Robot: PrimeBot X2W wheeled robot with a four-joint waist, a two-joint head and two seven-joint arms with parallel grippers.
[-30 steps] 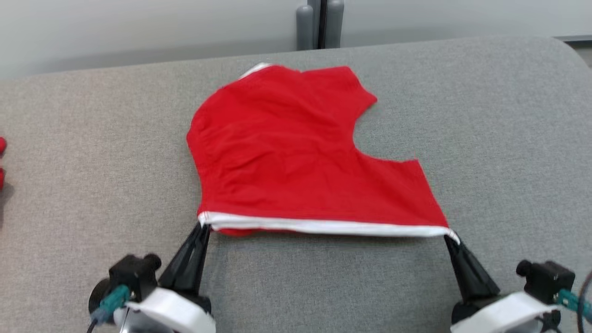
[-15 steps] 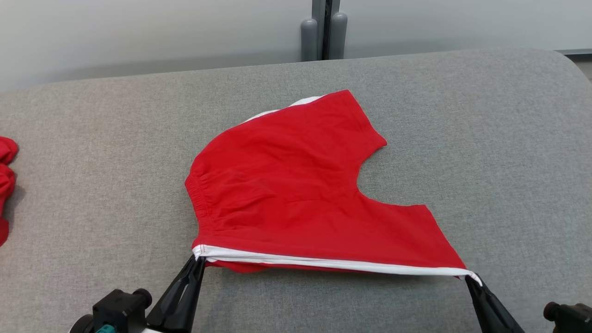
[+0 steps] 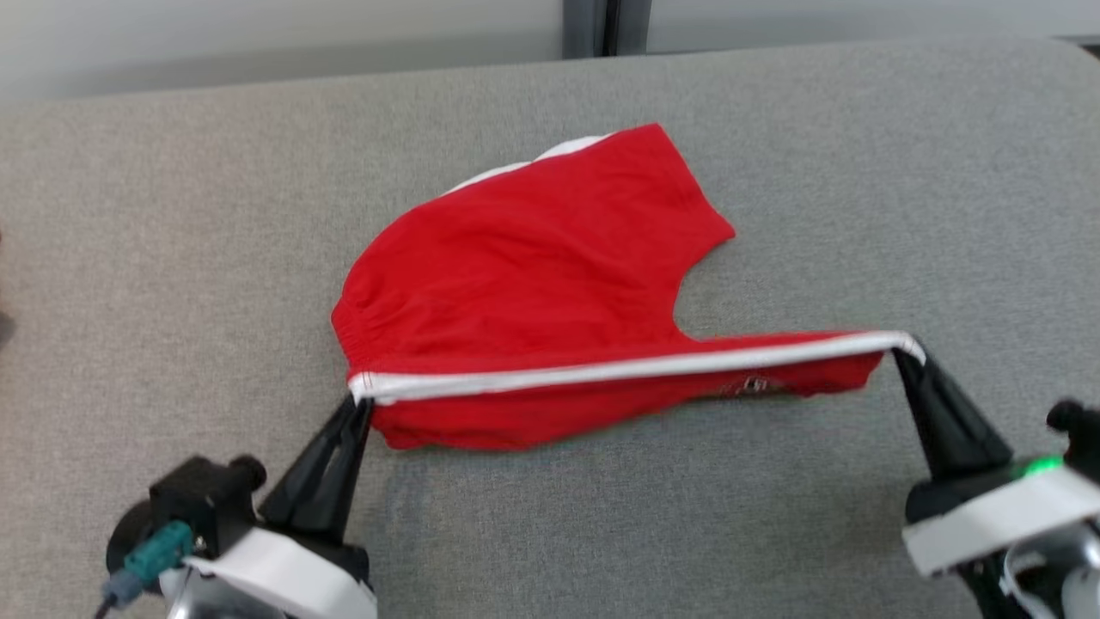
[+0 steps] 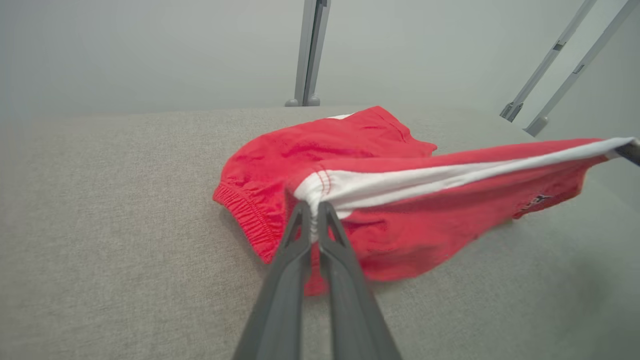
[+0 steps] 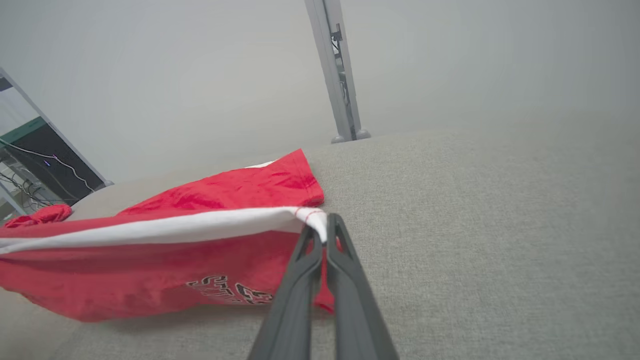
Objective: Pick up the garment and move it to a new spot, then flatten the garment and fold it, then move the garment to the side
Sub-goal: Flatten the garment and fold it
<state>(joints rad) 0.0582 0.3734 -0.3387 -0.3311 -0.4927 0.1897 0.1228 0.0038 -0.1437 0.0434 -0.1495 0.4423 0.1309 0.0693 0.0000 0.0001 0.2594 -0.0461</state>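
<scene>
The left hand [image 3: 357, 406] is clamped shut on one end of the white-trimmed edge of the garment [image 3: 533, 266], and the right hand [image 3: 904, 351] is pinched on the other end. The edge is held taut and raised between them, seemingly so that it can be carried over for a fold. The rest of the red cloth is left lying near the middle of the grey desk [image 3: 859, 172].

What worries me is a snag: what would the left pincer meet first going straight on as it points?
The red shorts: the left pincer is shut on their hem, with more cloth probably just beyond.
</scene>
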